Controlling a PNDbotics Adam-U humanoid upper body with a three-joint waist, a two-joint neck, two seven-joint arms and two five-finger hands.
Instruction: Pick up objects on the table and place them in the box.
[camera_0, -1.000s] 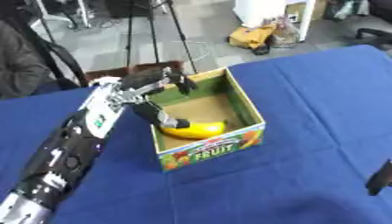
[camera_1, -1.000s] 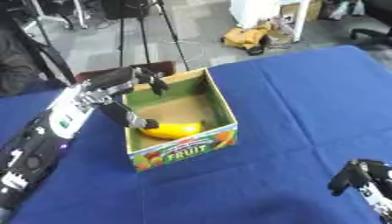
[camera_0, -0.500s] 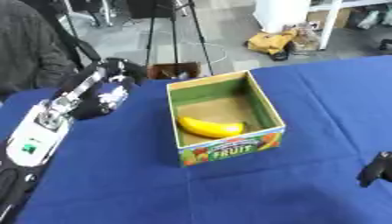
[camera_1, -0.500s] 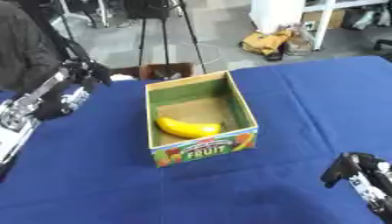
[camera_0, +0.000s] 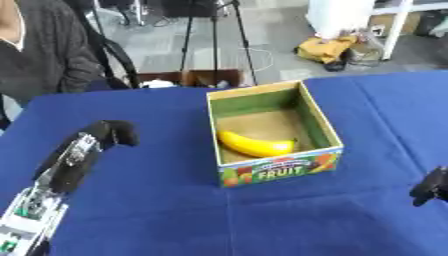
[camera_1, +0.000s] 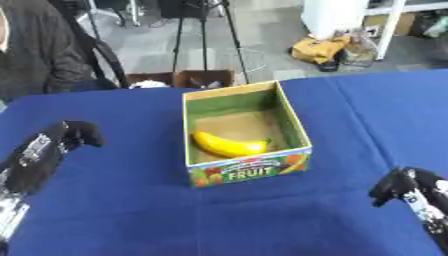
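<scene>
Left hand (camera_0: 115, 134) sits over the blue tablecloth (camera_0: 157, 210) at the left, well apart from the box (camera_0: 271, 131). Fingers look curled into a dark lump, holding nothing that I can see. Forearm runs down to the lower left corner. Right hand (camera_1: 404, 185) shows at the lower right edge, well above the cloth, also apart from the box; fingers look bent downward, nothing in them.

Box stands upright mid-table, open top, green inside walls, fruit print on the front face. Banana (camera_0: 255, 144) lies flat on the box floor, toward the front left, fully inside. So the task's thing is in the box.

No other loose object shows on the cloth in either view, so the task looks done or near done, unless something lies outside the frame.

Risks from here: either arm swinging across toward the middle could clip the box wall and shove or tip it, since it is light cardboard with one fruit inside. The cloth could drag under a low hand and pull the box with it. A person (camera_0: 39, 52) sits at the far left edge near the left arm; a wide swing that way could hit them.
</scene>
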